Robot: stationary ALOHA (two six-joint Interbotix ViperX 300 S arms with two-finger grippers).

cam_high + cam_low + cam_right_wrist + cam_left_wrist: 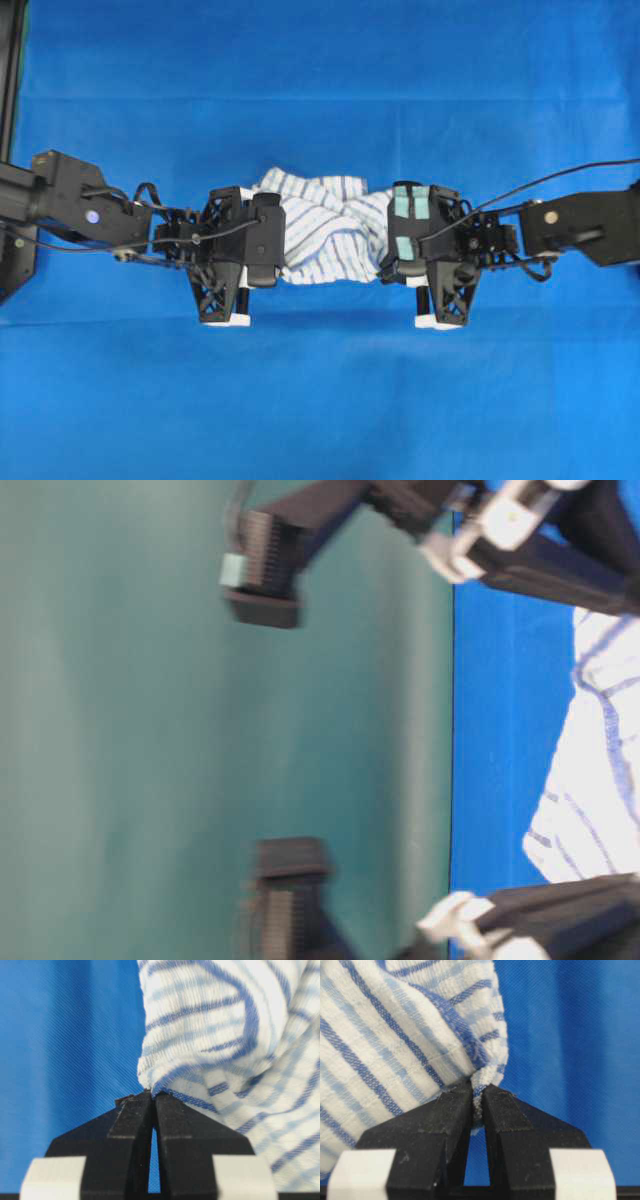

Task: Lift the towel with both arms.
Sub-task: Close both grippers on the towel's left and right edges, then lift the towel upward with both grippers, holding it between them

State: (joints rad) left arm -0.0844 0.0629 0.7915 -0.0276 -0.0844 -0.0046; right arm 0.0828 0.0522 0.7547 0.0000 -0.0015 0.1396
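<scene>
— Towel [395,1035]: a soft woven cloth with a ribbed, matt weave is seen.
— Gripper fingers [445,1120]: matt black, grainy, probably plastic. Table cloth [65,1035]: fine twill weave is shown.

A flat table surface covered by a plain, bright blue cloth [320,400] fills the overhead view from edge to edge, with faint creases running across it. Near its middle lies a small, soft white towel with thin dark and pale blue check stripes [320,230], bunched into rumpled folds. In the table-level view the blue cloth ends at a straight edge against a dull teal backdrop [150,730].
</scene>
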